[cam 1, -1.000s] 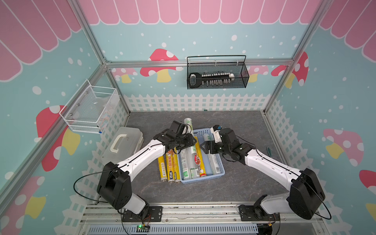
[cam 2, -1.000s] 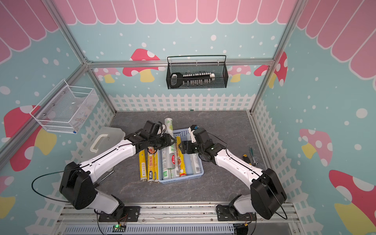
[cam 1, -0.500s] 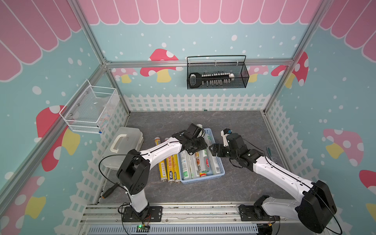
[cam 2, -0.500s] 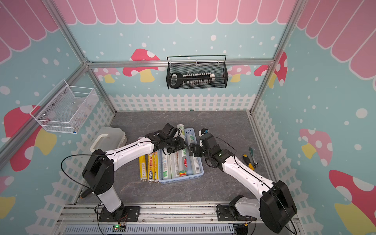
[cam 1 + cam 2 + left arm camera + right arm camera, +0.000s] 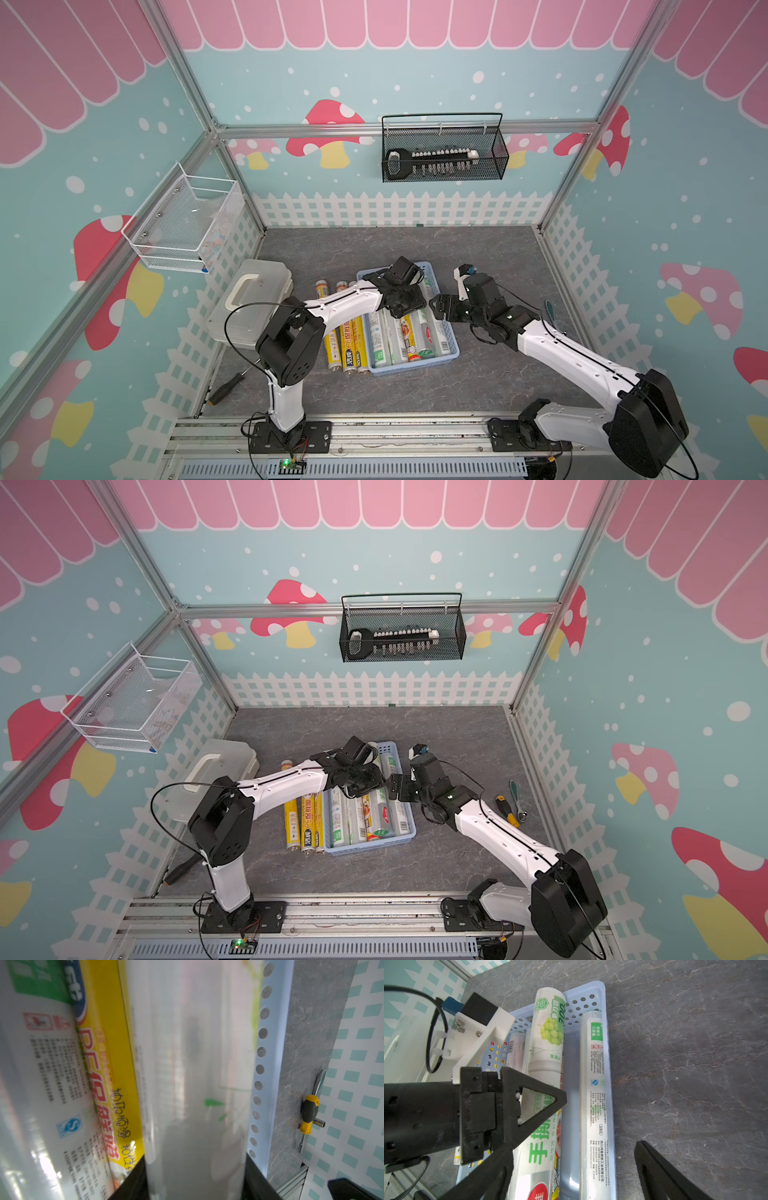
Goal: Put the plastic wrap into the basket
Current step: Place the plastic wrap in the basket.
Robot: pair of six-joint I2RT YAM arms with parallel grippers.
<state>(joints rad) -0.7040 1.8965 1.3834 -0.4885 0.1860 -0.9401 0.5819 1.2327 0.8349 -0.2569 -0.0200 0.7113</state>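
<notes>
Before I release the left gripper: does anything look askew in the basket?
Yes. The grape-printed roll, clamped in the left gripper, rides atop the other rolls, its far end overhanging the blue basket's rim. Three yellow rolls lie outside.

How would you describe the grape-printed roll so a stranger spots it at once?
Find the light blue basket on the grey table. Of the rolls inside, pick the white roll lying on top of the others. It alone carries a picture of green grapes.

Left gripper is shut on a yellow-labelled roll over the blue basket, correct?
No, not yellow-labelled. The left gripper is shut on a white roll with green print over the blue basket; the right wrist view shows it.
</notes>
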